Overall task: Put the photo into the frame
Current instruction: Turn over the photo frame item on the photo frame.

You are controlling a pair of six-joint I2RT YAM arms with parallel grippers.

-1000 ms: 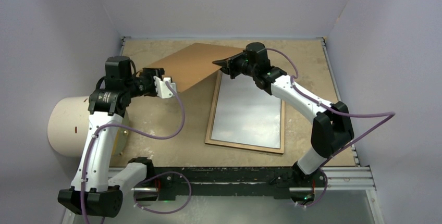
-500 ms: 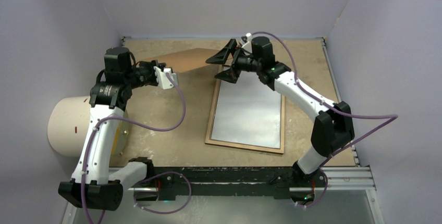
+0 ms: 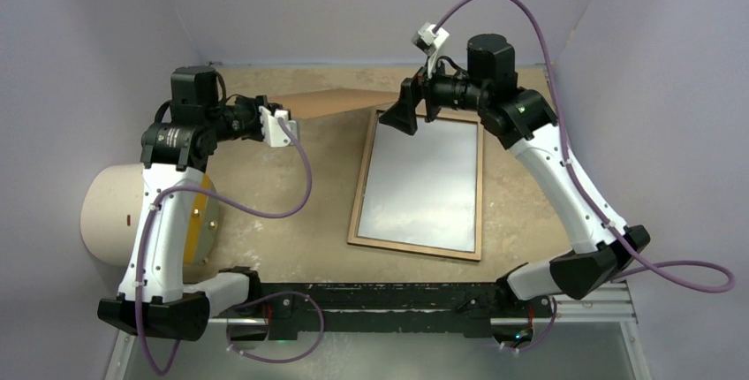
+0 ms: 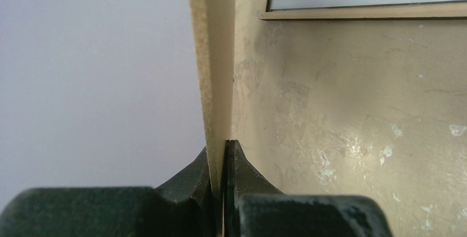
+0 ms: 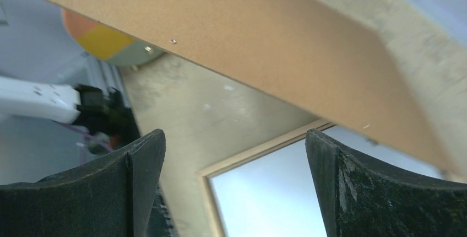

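Top external view: the frame [image 3: 415, 250] lies flat on the table [image 3: 291, 212], wood-brown back upward, with its opening exposed. The left tool [image 4: 223, 154] is clamped on 1 edge of the brown backing board [image 3: 340, 102], holding it raised beside the frame. The right tool [image 5: 234, 143] stands wide open and empty above the frame's far edge. The photo cannot be identified in any view. Judged status: backing board off; photo insertion and board refitting remain.

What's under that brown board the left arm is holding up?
Only bare table, with a corner of the frame near the free end of the board. The left pincer holds it in the air. From above, the board hides a strip of table.
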